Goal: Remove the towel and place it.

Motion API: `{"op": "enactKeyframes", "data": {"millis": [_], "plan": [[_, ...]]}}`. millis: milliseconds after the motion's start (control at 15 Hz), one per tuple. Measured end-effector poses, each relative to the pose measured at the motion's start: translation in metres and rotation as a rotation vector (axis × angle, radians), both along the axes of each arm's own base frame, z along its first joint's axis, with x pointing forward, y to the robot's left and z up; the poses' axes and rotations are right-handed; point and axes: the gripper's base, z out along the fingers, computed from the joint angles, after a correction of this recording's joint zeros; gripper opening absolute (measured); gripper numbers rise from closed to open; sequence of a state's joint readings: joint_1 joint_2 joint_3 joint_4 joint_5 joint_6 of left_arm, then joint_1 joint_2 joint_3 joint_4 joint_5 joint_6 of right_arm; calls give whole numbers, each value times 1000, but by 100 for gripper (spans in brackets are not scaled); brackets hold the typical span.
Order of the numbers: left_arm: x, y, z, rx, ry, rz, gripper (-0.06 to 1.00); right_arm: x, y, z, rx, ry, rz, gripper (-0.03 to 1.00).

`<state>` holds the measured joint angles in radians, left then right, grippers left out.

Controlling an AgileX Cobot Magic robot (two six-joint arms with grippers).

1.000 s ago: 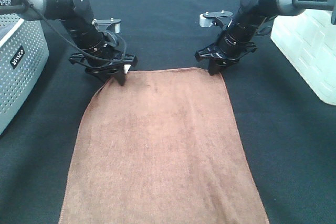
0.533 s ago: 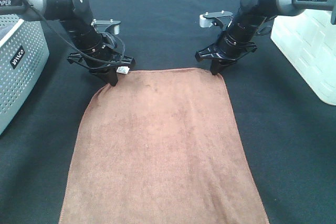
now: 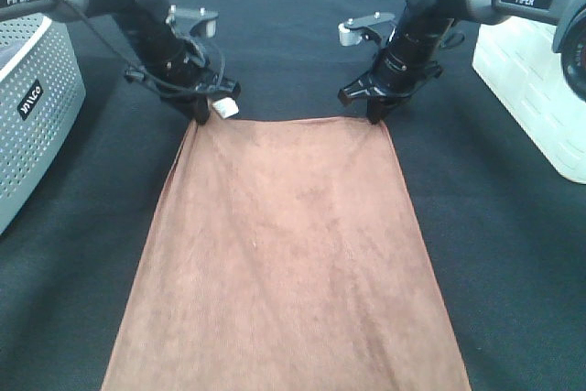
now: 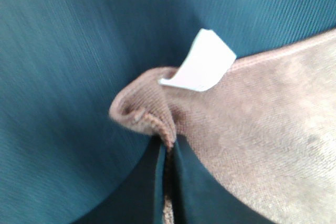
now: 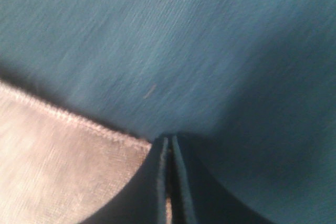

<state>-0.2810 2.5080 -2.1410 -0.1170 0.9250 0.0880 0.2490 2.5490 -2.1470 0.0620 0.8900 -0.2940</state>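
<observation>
Towel: the towel point(image 3: 284, 263) is big, brown and fuzzy. It lies long on the black table cloth point(image 3: 284, 34), from the middle down to the near edge of the table. It looks pulled tight at its far end, with soft folds running down from the two far corners.
Tag: a small white tag point(image 3: 225, 109) sticks out at the far left corner of the towel.
Hem: the wrist views show a stitched hem along the far edge.
Left gripper: the left gripper point(image 3: 200, 117) is pinched tight on the far left corner of the towel. The jaws are squeezed together with brown cloth between them.
Right gripper: the right gripper point(image 3: 374, 117) is pinched tight on the far right corner of the towel. Its jaws are pressed together too.
Left side: a gray basket with little holes point(image 3: 32, 89) stands at the left edge of the table, well apart from the towel.
Right side: a white bin point(image 3: 540, 89) stands at the right edge of the table, also well apart from the towel.
In the way: only black cloth lies between the towel and the two bins.
High view only: it shows most of the towel, both arms and both bins.
Left wrist view only: it shows the corner bunched into a little roll above the jaws, and the tag point(image 4: 202, 61) up close.
Right wrist view only: it shows the towel point(image 5: 58, 166) edge meeting the closed jaws, a bit blurry.
</observation>
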Motion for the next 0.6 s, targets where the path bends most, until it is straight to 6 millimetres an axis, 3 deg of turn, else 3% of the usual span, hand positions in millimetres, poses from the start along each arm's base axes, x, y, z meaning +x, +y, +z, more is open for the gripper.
{"op": "enactKeyframes", "data": {"millis": [267, 600], "plan": [[14, -1, 28, 20, -129, -14, 1, 21, 1, 43, 1, -175, 8, 0], [30, -3, 49, -5, -331, -9, 1, 38, -17, 57, 43, -317, -61, 0]]}}
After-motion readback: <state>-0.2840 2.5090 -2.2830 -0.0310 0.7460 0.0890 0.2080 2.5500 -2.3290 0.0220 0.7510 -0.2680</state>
